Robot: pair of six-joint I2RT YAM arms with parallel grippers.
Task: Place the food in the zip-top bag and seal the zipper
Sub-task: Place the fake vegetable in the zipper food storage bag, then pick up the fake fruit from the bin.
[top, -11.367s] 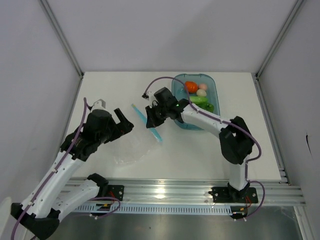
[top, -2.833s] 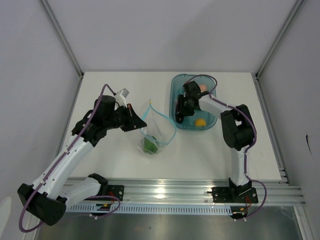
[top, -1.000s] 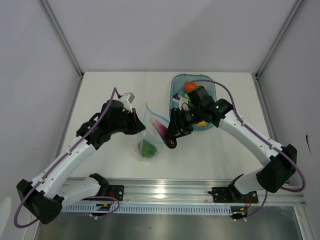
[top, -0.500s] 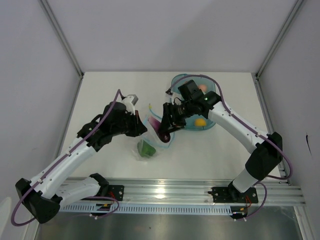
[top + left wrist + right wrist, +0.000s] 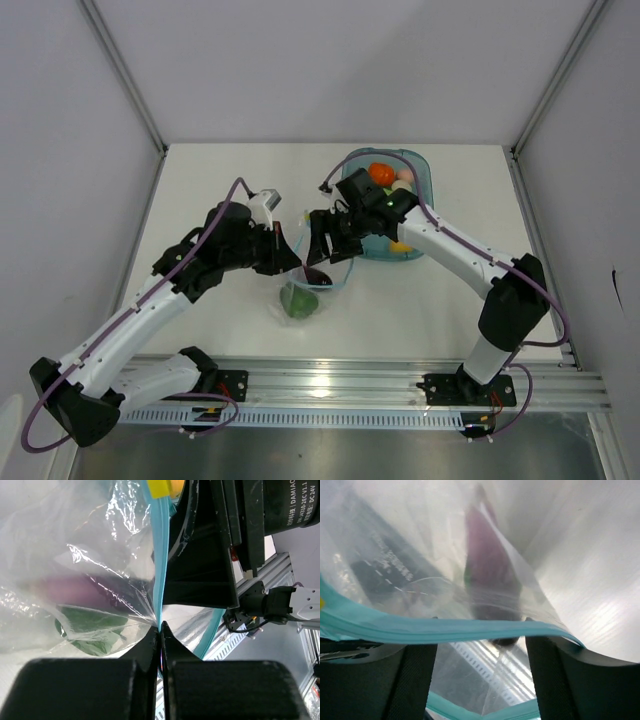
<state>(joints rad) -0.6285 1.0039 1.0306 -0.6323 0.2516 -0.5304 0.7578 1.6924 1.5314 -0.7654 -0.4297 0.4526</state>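
Bag (top view): clear floppy zip-top bag (image 5: pixel 305 285) hangs mouth-up at mid-table between the two arms. A green toy pepper (image 5: pixel 298 300) sits at its bottom.
Left gripper (top view): left gripper (image 5: pixel 287 252) grips the bag's rim on its own side. I judge this is to hold the mouth lifted and gaping for loading.
Right gripper (top view): right gripper (image 5: pixel 320 248) hangs directly over the mouth. The purple toy eggplant (image 5: pixel 312 275) is just under it, inside the rim.
Food outstanding (top view): orange-red tomato (image 5: pixel 380 173), pale egg (image 5: pixel 404 177) and yellow lemon (image 5: pixel 400 245) lie in the teal translucent tray (image 5: pixel 428 180) just beside the bag, not yet loaded.
Jaws (left wrist view): the black fingers (image 5: pixel 145 650) are pressed together on the light-blue zipper strip (image 5: pixel 159 580). Eggplant and pepper show through the plastic.
Jaws (right wrist view): the fingers (image 5: pixel 560 680) stand well apart with nothing between them. The eggplant lies beyond the strip, inside the bag and free of any grip.
Zipper: unsealed, mouth wide.
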